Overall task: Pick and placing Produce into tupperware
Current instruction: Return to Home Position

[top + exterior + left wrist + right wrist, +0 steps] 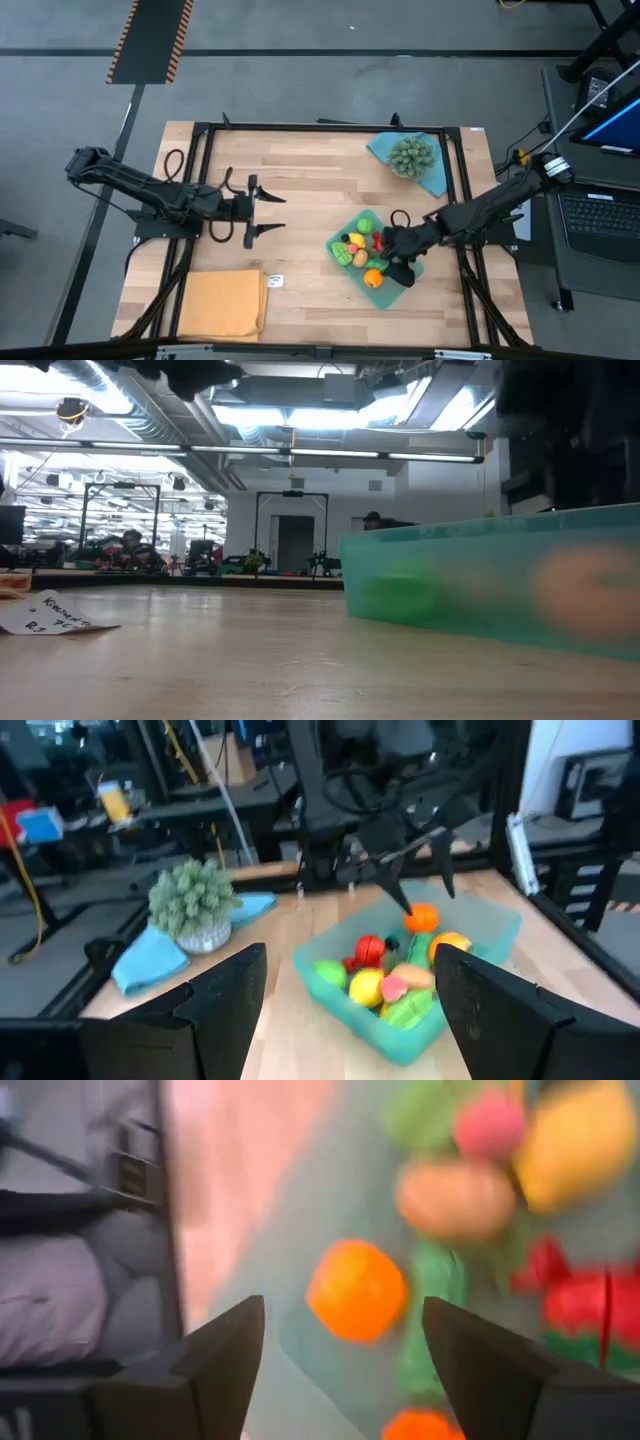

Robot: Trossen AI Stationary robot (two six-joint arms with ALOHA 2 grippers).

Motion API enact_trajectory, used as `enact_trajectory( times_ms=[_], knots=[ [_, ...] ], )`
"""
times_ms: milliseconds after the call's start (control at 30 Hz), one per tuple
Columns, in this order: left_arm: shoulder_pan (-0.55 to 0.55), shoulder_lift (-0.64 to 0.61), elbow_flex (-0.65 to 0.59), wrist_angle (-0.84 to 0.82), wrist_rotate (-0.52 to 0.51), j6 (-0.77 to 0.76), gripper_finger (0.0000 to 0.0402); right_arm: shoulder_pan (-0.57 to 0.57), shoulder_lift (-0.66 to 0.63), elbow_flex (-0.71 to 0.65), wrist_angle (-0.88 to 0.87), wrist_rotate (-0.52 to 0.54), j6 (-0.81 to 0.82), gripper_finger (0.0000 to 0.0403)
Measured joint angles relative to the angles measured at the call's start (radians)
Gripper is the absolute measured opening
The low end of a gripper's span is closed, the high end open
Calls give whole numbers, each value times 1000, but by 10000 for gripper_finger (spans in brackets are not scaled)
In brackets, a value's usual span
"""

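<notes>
Produce [357, 241] shows overhead, low perhaps through tupperware [450, 575] wall.

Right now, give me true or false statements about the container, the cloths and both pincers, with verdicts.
1. The shallow teal-green plastic container holds small toy produce pieces. True.
2. The left pincer is shut on a piece. False: it is open and empty, over the wooden table.
3. The spiky grey-green ball sits on the blue cloth. True.
4. The flat orange-yellow cloth lies in the container. False: it lies on the table, apart from it.
5. The right pincer is open above the container. True.
</notes>
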Motion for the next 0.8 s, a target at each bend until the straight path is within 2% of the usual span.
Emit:
enact_trajectory(
  times_ms=[133,333,433,600,800],
  knots=[
    [-14,-72,0,-42,0,17,279,-3,-102,0,68,50,-145,273],
    [4,-256,0,-268,-11,-14,279,-3,-282,0,91,303,-389,273],
    [29,-337,0,-347,-10,-6,279,-3,-339,0,129,385,-503,273],
    [88,-483,-20,-366,-10,74,279,-12,-364,1,255,412,-648,273],
    [148,-711,-193,-343,27,26,279,-11,-346,1,281,411,-687,273]
  ],
)
